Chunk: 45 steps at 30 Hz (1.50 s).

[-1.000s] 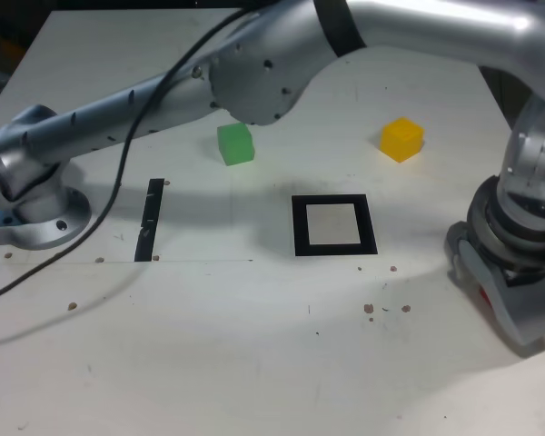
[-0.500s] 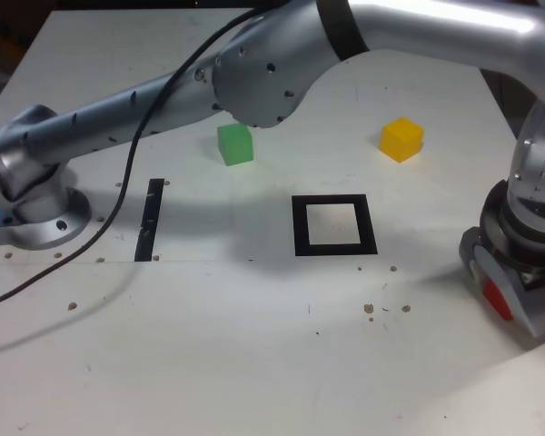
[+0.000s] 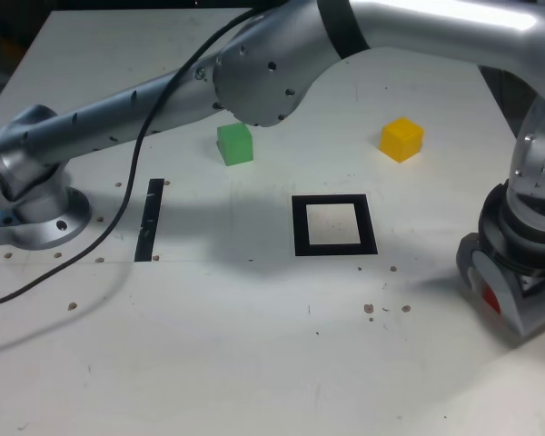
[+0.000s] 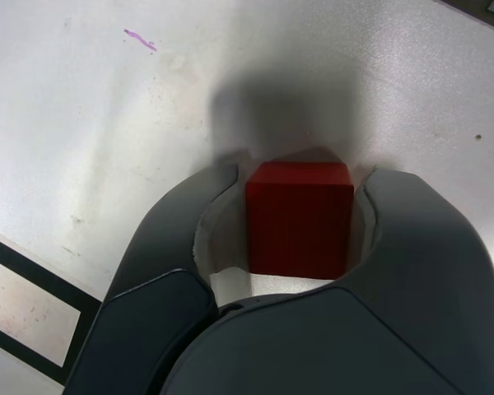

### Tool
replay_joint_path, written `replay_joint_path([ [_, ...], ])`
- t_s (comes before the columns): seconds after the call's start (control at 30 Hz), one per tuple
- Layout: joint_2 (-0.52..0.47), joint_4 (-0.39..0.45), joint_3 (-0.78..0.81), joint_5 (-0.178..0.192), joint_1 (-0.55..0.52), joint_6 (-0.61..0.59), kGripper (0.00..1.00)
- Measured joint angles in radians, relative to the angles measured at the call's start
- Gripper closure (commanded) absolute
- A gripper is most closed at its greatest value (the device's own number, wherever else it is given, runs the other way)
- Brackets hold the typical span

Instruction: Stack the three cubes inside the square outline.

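The red cube (image 4: 299,218) sits between the two dark fingers of my gripper (image 4: 300,174), which is shut on it. In the exterior view the gripper (image 3: 495,304) hangs low at the right edge, and only a sliver of the red cube (image 3: 490,298) shows. The square outline (image 3: 299,227) lies mid-table with nothing inside, to the exterior view's left of the gripper. One corner of that outline (image 4: 41,267) shows in the wrist view. The green cube (image 3: 235,143) and the yellow cube (image 3: 401,139) rest apart on the table beyond the outline.
My arm's long link (image 3: 254,73) spans the far side of the table above the green cube. The arm base (image 3: 36,213) stands at the exterior view's left, with a black cable (image 3: 73,268) trailing from it. A thin black tape strip (image 3: 150,218) lies beside the base.
The gripper barely moved. More of the red cube now shows between its fingers. The green and yellow cubes stayed put.
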Motion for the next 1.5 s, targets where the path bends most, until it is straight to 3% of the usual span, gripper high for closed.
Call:
replay_joint_path([
  [0.23, -0.013, 0.034, -0.019, 0.0, 0.0, -0.009, 0.78],
  [0.5, -0.108, 0.101, -0.001, 0.0, 0.005, -0.044, 0.81],
  [0.83, -0.34, 0.108, 0.318, 0.0, 0.094, -0.237, 0.81],
  [1.03, -0.484, 0.035, 0.531, -0.011, 0.185, -0.422, 0.82],
  [1.13, -0.561, -0.009, 0.641, -0.039, 0.21, -0.479, 0.83],
  [1.27, -0.652, -0.092, 0.779, -0.121, 0.266, -0.547, 0.83],
  [1.4, -0.646, -0.21, 0.918, -0.216, 0.289, -0.67, 0.83],
  [1.5, -0.635, -0.265, 1.016, -0.264, 0.29, -0.77, 0.83],
])
